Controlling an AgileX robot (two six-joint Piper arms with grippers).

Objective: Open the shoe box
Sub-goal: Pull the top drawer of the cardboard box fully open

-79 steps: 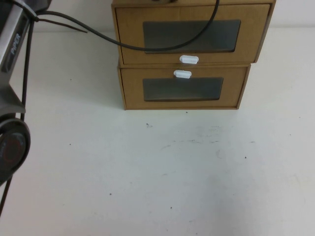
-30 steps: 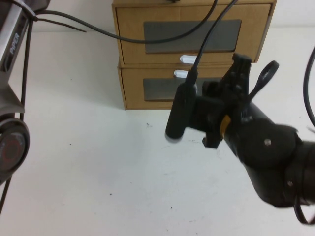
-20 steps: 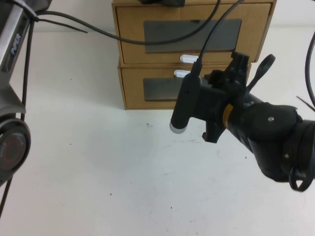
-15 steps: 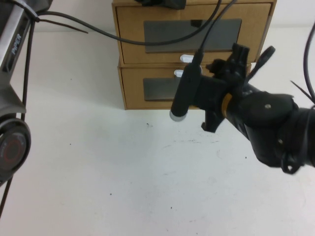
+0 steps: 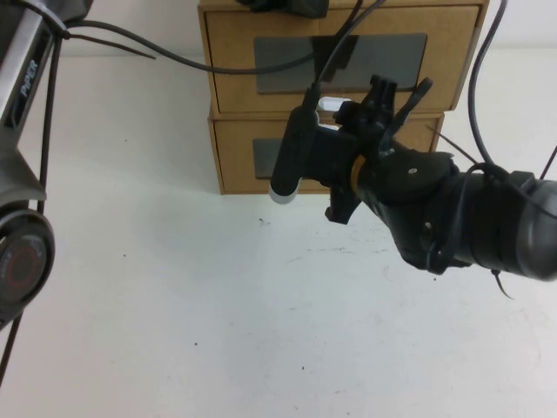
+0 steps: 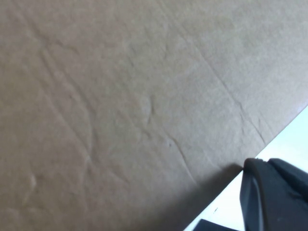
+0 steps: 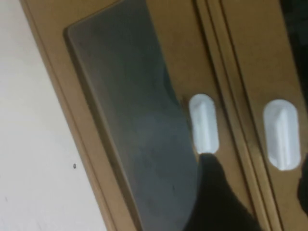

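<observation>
The one readable marking is the word "PIPER", in pale letters running along the grey link of the left arm, at the high view's left edge.

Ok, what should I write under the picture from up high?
Right gripper, open, faces the stacked shoe boxes by a white handle; left gripper over the upper box.

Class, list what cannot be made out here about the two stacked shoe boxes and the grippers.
1. The lower handle: hidden behind the right arm in the high view; the open right gripper hovers just in front of it.
2. Box contents: windows too dark, high and right wrist views.
3. The left gripper: atop the upper box, cut off by the high view's top edge.
</observation>
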